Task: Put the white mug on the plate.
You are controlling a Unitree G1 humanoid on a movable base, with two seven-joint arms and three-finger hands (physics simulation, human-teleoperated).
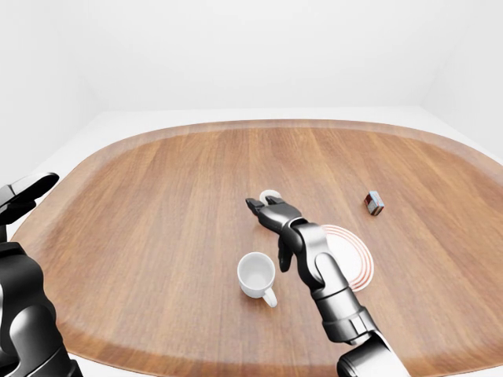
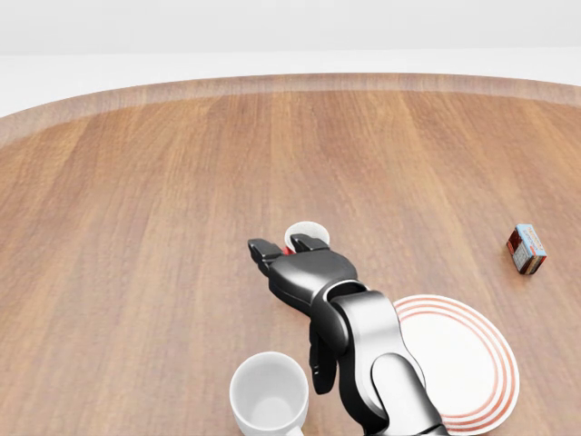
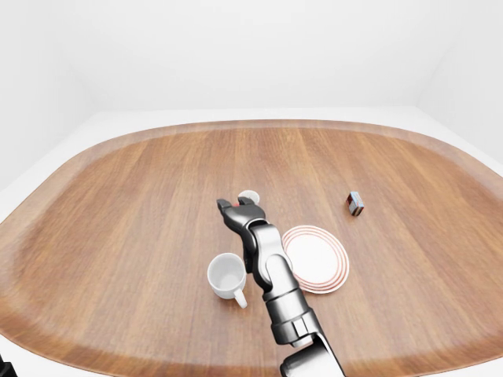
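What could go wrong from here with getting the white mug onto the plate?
The right hand has reached past the white mug, its fingers open near a small white-and-red object; it might knock that over. The forearm stands close beside the mug and partly over the plate, so drawing the arm back may bump the mug or nudge the plate.
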